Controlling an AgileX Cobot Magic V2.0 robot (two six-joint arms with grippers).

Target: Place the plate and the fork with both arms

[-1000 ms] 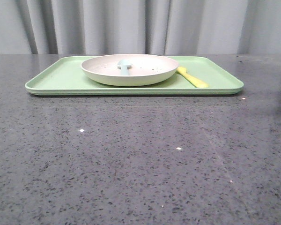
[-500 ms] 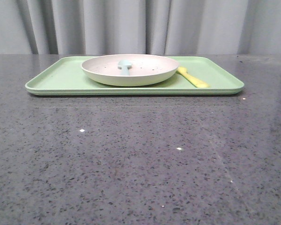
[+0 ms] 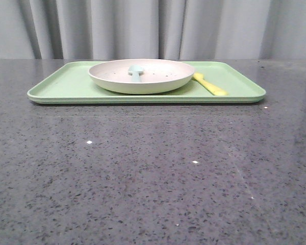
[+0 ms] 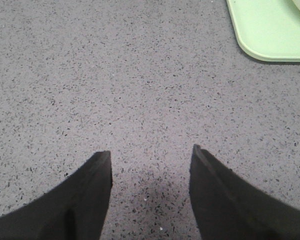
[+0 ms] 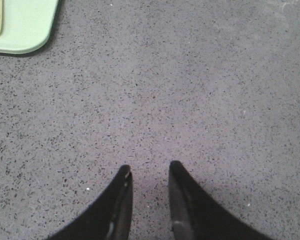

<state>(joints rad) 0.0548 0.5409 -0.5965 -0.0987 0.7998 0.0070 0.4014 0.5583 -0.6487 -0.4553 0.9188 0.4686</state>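
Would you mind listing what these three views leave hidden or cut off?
- Fork: front view, the plate hides its near-plate end; right wrist view, only a sliver at the frame edge.
- Blue-green utensil: the plate's rim hides part of it.
- Plate: left wrist view, corner only.
- Left hand, right hand: absent from the front view.
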